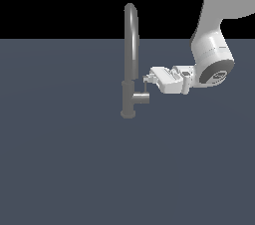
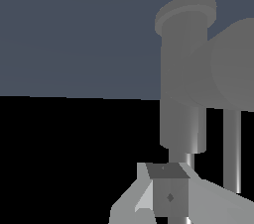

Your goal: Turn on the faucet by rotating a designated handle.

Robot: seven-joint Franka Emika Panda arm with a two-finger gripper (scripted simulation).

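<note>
The faucet stands on the dark floor, its tall arched spout rising from a thicker base with a short side stub. The handle, a thin grey rod, rises from that stub. My gripper reaches in horizontally from the exterior view's right, its tips right at the handle's upper end. In the wrist view the faucet fills the right side of the frame, the handle close up, and my gripper looks shut with nothing between its fingers. The handle lies beside the fingers, not between them.
A flat dark grey-blue floor stretches all around the faucet. My white arm comes down from the exterior view's upper right.
</note>
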